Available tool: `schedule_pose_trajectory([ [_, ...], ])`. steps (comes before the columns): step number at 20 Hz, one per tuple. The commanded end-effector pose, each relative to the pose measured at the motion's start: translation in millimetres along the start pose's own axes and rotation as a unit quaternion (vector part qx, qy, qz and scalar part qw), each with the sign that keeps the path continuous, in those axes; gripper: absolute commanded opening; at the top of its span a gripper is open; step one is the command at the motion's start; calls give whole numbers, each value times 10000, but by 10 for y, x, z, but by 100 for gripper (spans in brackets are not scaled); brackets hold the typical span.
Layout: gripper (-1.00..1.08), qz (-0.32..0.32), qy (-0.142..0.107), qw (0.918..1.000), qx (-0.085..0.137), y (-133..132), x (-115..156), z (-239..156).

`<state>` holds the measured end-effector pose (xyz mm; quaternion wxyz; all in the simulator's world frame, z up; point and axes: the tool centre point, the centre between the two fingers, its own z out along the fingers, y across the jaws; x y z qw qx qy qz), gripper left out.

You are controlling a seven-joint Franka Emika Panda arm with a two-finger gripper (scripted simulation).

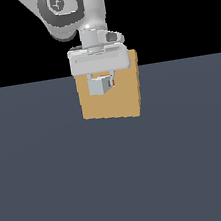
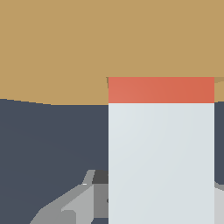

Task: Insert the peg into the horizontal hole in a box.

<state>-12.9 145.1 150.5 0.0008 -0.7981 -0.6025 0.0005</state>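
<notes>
The tan box (image 1: 116,101) stands on the dark floor. My gripper (image 1: 100,82) hangs right in front of the box's near face and is shut on the peg (image 1: 98,87). In the exterior view only the peg's pale grey butt and a sliver of its orange end show. In the wrist view the pale peg (image 2: 161,153) runs forward from my gripper (image 2: 157,197) to the box (image 2: 65,43). Its orange-red end (image 2: 161,90) meets the box face at the hole (image 2: 106,80), of which only thin darker edges show beside the peg.
A flat dark grey-blue floor (image 1: 122,181) lies all around the box. A black background sits behind it. The arm's white wrist and link (image 1: 74,12) rise above the box.
</notes>
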Motion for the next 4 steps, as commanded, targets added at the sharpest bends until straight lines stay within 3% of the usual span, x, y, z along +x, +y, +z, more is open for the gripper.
schedule_pose_trajectory([
  [1, -100, 11, 12, 10000, -24, 24, 75, -27],
  [4, -100, 11, 11, 10000, -26, 26, 101, -29],
])
